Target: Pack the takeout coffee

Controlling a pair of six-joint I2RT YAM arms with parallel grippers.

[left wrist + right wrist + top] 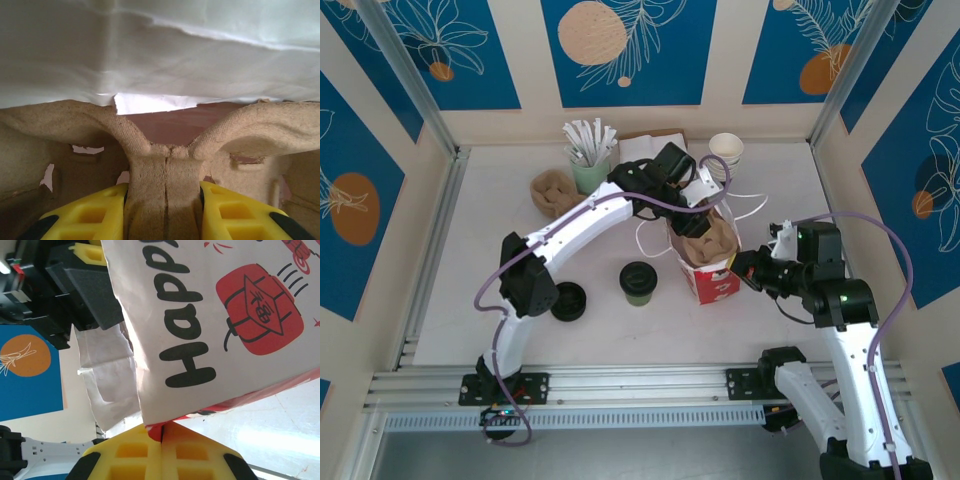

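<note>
The takeout coffee (638,282), an olive-green cup with a black lid, stands upright on the table left of the red-and-white bag (715,282). My left gripper (698,208) reaches into the bag's open top and is shut on the centre handle of a brown pulp cup carrier (706,238). In the left wrist view the yellow fingers (95,215) squeeze the carrier's handle (165,165) from both sides, with the bag's white inner wall (160,50) behind. My right gripper (744,270) is shut on the bag's right edge; its fingers (135,455) pinch the red corner of the bag (210,315).
A low black stack of lids (568,300) lies left of the coffee. At the back are a second pulp carrier (552,192), a green cup of white sticks (588,160), white napkins (650,146) and a stack of white-rimmed cups (726,150). Walls enclose the table.
</note>
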